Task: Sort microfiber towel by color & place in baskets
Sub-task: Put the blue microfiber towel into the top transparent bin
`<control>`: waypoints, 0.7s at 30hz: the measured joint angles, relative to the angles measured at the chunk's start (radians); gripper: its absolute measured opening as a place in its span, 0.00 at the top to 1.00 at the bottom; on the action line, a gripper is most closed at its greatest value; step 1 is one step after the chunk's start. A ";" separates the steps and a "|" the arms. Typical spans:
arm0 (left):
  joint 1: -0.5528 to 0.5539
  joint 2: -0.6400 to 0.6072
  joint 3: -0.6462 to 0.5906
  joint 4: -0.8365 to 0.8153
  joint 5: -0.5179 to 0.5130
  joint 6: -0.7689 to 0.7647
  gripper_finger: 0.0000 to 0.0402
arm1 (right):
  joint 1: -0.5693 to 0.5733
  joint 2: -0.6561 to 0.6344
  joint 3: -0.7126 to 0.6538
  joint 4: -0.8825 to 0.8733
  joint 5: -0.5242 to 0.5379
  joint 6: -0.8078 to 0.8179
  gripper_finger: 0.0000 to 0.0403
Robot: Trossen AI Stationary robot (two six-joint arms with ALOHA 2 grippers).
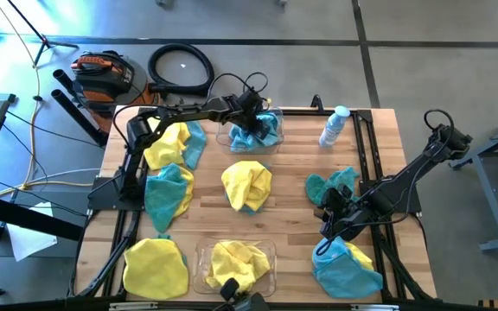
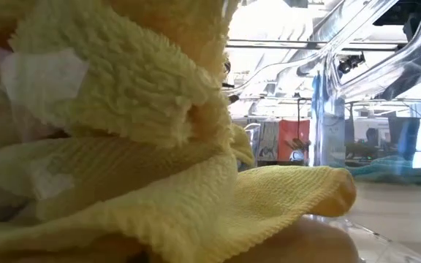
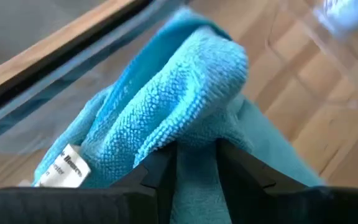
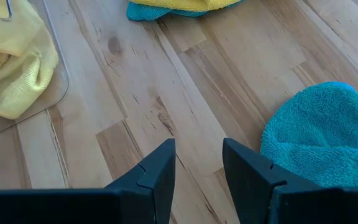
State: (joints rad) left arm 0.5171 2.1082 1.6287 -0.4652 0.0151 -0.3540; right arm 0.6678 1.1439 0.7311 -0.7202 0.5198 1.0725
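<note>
Left gripper point(image 1: 253, 111) is over the far basket point(image 1: 273, 138), far centre of the table. In the left wrist view its fingers point(image 3: 160, 174) straddle a fold of teal towel point(image 3: 166, 118); clamped or just letting go, can't tell. The towel is already inside the clear walls, so I'd judge this drop as good as done.

Right gripper point(image 4: 197, 165) hangs low, near right, jaws apart and holding nothing. Its likely next pick, a teal cloth point(image 4: 322, 140), lies just beside its fingertips, off to one side. It's an irregular, lobed shape, longer side to side.

Right arm is the nearer one. Bare wood point(image 4: 166, 87) under the gripper gives room to slide in. Near basket point(image 1: 203, 255), w/ yellow towels point(image 1: 236, 263) in it, is well apart to its left.
</note>
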 joint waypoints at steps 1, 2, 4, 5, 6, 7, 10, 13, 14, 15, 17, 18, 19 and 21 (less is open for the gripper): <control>0.000 0.000 0.000 0.005 -0.004 -0.017 0.74 | 0.000 0.000 0.000 0.000 0.000 0.000 0.68; 0.000 0.000 0.000 0.006 -0.012 -0.032 0.74 | 0.000 0.000 0.000 0.000 0.000 0.000 0.68; 0.000 0.000 0.000 0.015 -0.029 -0.056 0.74 | 0.000 0.000 0.000 0.000 0.000 0.000 0.68; -0.001 0.000 0.000 0.016 -0.037 -0.063 0.74 | 0.000 0.000 0.000 0.000 0.000 0.000 0.68; 0.000 0.000 0.000 0.015 -0.043 -0.071 0.74 | 0.000 0.000 0.000 0.000 0.000 0.000 0.68; 0.000 0.000 0.000 0.014 -0.047 -0.082 0.74 | 0.000 0.000 0.000 0.000 0.000 0.000 0.68; -0.001 0.000 0.000 0.015 -0.046 -0.091 0.74 | 0.000 0.000 0.000 0.000 0.000 0.000 0.68; -0.002 -0.002 0.000 0.013 -0.043 -0.094 0.74 | 0.000 0.000 0.000 0.000 0.000 0.000 0.68; -0.002 -0.005 0.000 0.013 -0.042 -0.102 0.74 | 0.000 0.000 0.000 0.000 0.000 0.000 0.68; -0.002 -0.010 0.000 0.013 -0.043 -0.113 0.74 | 0.000 0.000 0.000 0.000 0.000 0.000 0.68; -0.002 -0.023 0.000 0.013 -0.050 -0.133 0.74 | 0.000 0.000 0.000 0.000 0.000 0.000 0.68; -0.002 -0.031 0.000 0.009 -0.051 -0.145 0.74 | 0.000 0.000 0.000 0.000 0.000 0.000 0.68; -0.001 -0.038 0.000 0.007 -0.052 -0.161 0.74 | 0.000 0.000 0.000 0.000 0.000 0.000 0.68; -0.002 -0.058 0.000 -0.015 -0.053 -0.201 0.74 | 0.000 0.000 0.000 0.000 0.000 0.000 0.68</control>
State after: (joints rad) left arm 0.5156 2.0506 1.6283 -0.4803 -0.0384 -0.5549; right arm 0.6678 1.1439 0.7311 -0.7204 0.5198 1.0725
